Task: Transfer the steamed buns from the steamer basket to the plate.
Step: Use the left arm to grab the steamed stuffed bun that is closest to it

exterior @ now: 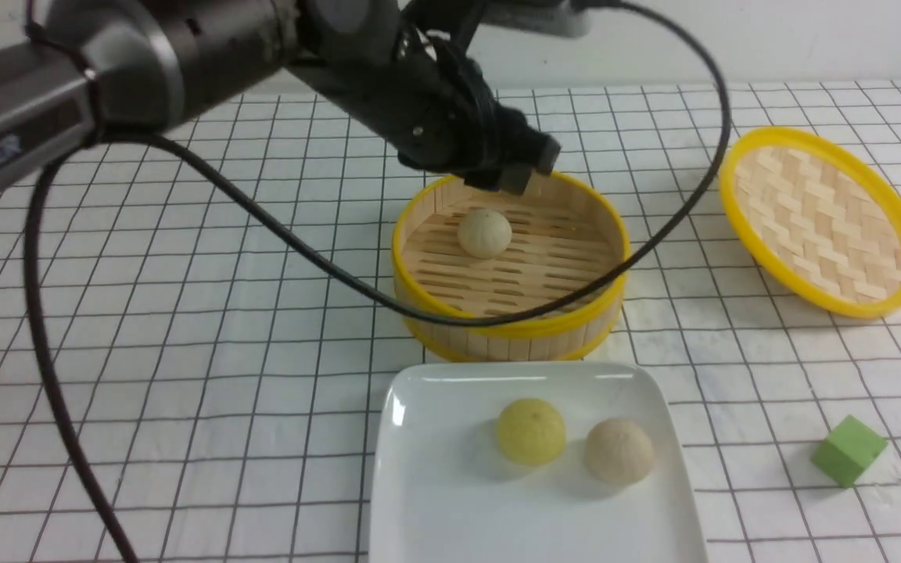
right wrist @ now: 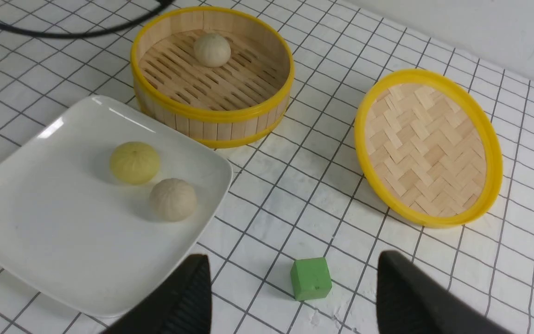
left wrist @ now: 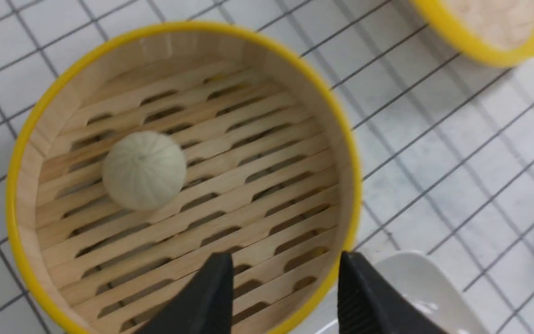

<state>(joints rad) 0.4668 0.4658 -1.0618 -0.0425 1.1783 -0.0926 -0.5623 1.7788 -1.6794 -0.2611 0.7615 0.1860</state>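
- Front view: the left claw hovers above the steamer basket's 12 o'clock rim, parted and empty.
- An off-white bun sits at 11 o'clock on the basket floor.
- The yellow bun and beige bun lie on the plate — at the basket's 6 o'clock.
- The right claw gapes wide, holding nothing.

The left arm is being stretched from the near left toward the middle of the front view, with its wrist being tilted downward and to the right. The left gripper is being held open, its two black fingers being spread apart with nothing gripped between them. The right gripper is being seen only from its own wrist camera; its fingers are being held wide apart, and nothing is being gripped.
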